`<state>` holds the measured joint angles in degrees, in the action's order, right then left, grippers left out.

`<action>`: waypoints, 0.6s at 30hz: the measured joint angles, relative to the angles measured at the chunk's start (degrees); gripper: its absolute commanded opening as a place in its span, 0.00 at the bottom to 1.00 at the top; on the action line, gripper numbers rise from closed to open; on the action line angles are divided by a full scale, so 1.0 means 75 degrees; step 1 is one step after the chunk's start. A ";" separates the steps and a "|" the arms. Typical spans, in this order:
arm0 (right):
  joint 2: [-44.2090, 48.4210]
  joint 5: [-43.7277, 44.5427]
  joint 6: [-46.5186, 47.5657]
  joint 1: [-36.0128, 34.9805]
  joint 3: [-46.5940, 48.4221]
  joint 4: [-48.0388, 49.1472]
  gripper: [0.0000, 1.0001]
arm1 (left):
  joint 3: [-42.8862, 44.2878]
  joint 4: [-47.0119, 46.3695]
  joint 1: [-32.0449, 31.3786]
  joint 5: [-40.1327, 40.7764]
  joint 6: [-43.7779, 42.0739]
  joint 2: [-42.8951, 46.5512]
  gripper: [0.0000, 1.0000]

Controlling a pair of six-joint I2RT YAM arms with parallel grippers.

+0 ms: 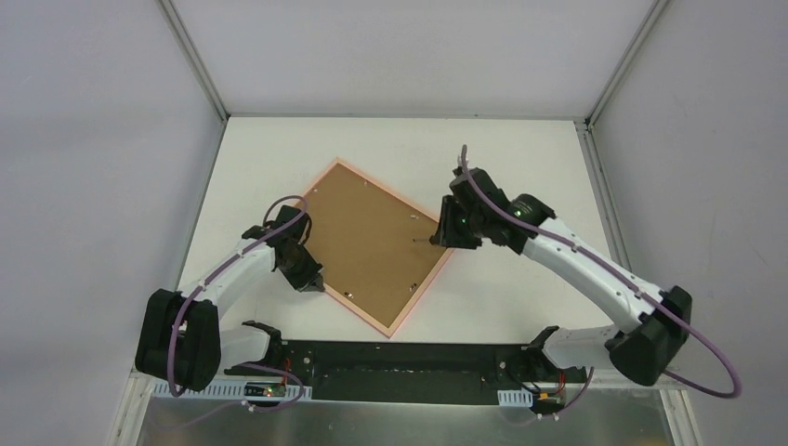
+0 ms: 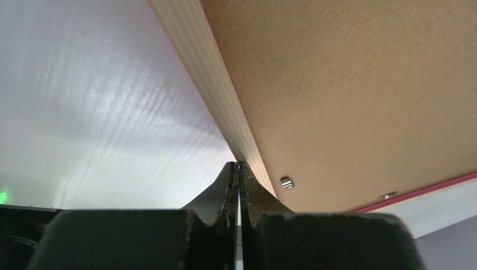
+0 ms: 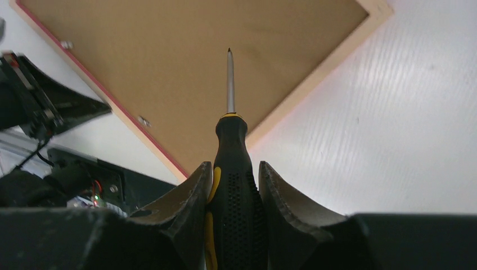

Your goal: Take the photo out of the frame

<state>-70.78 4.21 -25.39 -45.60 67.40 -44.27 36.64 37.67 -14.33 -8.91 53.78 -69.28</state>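
Note:
The pink frame (image 1: 420, 294) lies face down and turned like a diamond on the white table. Its brown backing board (image 1: 367, 242) faces up, so the photo is hidden beneath it. Small metal tabs (image 2: 287, 182) hold the board at its edges. My left gripper (image 1: 314, 279) is shut and empty, its tips (image 2: 239, 164) at the frame's left edge (image 2: 208, 73). My right gripper (image 1: 446, 232) is shut on a black and yellow screwdriver (image 3: 230, 152). The screwdriver's tip points over the board (image 3: 185, 62) near the frame's right corner.
The black base rail (image 1: 400, 358) with both arm mounts runs along the near table edge. White enclosure walls and metal posts (image 1: 195, 56) bound the table (image 1: 520, 158) at the back and sides. Another tab (image 3: 144, 120) sits on the frame's lower edge.

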 measured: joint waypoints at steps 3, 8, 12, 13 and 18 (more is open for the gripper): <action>-0.0959 -0.0198 0.0122 0.0338 0.0682 0.0332 0.00 | -0.0003 0.0047 -0.0198 -0.0082 0.0093 0.0000 0.16; -0.2652 -0.0714 0.0361 0.0833 0.1993 0.0848 0.00 | 0.0495 0.0694 -0.0195 -0.0370 -0.0629 -0.0131 0.52; -0.3392 -0.1017 0.0583 0.1113 0.2375 0.1352 0.00 | 0.1553 0.0956 -0.0114 -0.0341 -0.1810 -0.0134 0.62; -0.3523 -0.1081 0.0624 0.1160 0.2425 0.1469 0.00 | 0.1836 0.0997 -0.0015 -0.0344 -0.2104 -0.0152 0.63; -0.4246 -0.1346 0.0673 0.1204 0.2879 0.1988 0.00 | 0.2830 0.1003 0.0944 -0.0187 -0.3316 -0.0545 0.65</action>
<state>-102.63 -5.89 -20.34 -36.58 88.99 -29.36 57.87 45.19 -7.25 -10.31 28.91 -73.36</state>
